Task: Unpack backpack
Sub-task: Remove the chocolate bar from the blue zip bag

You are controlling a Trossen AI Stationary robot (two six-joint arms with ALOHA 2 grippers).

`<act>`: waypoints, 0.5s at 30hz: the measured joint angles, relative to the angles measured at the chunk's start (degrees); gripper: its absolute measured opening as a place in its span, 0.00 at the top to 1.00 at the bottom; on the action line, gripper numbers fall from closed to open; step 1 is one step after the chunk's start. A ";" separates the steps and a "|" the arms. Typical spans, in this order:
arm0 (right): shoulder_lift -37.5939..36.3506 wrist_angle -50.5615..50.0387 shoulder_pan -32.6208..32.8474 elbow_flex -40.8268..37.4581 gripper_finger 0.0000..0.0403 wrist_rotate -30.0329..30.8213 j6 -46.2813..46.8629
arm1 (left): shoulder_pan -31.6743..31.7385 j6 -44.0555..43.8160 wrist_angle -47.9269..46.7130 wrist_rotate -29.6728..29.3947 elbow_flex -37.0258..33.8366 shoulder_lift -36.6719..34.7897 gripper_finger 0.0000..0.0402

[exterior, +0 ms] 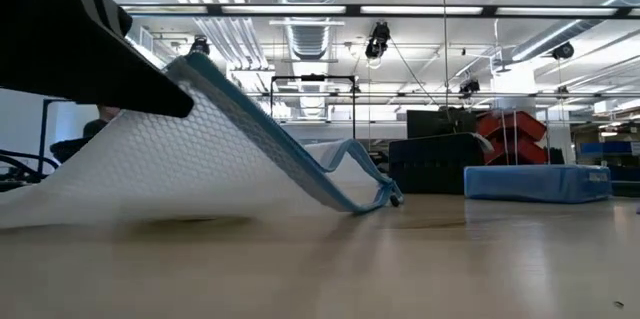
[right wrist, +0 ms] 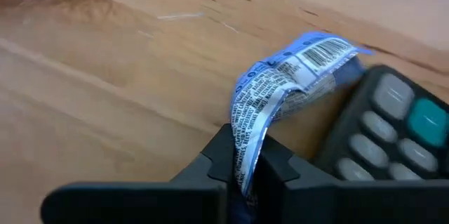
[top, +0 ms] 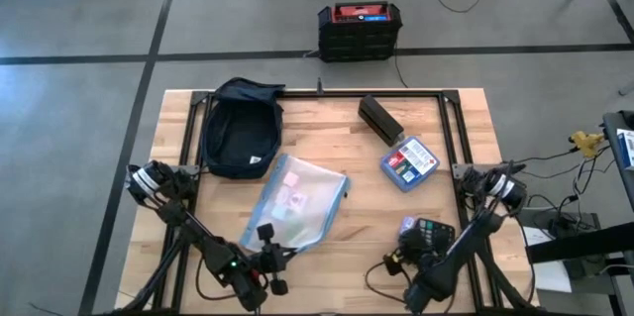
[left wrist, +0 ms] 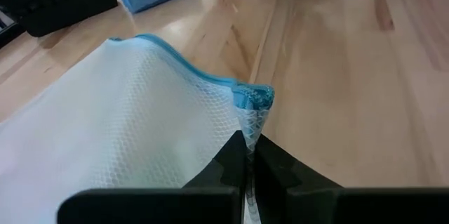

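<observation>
Navy backpack point(top: 240, 128) lies upper left, long axis up-down, above the left pincer point(top: 265, 253), nearer, clamped on a mesh pouch point(top: 297, 200); right pincer point(top: 408, 257) pinches a blue wrapper point(right wrist: 291, 76).

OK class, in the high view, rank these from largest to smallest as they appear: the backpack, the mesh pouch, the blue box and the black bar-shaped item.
1. backpack and mesh pouch: too alike in area to separate.
2. blue box.
3. black bar-shaped item: about as long as the box but much narrower.
</observation>
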 joint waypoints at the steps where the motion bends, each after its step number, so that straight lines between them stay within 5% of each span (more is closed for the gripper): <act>1: 0.02 0.26 -0.71 0.00 0.95 -0.26 -1.06 | 0.08 0.18 0.20 0.00 0.02 0.00 1.00; 15: -0.10 -2.23 -3.80 0.76 0.68 -9.45 -7.06 | -0.06 0.17 0.37 3.19 0.02 0.00 1.00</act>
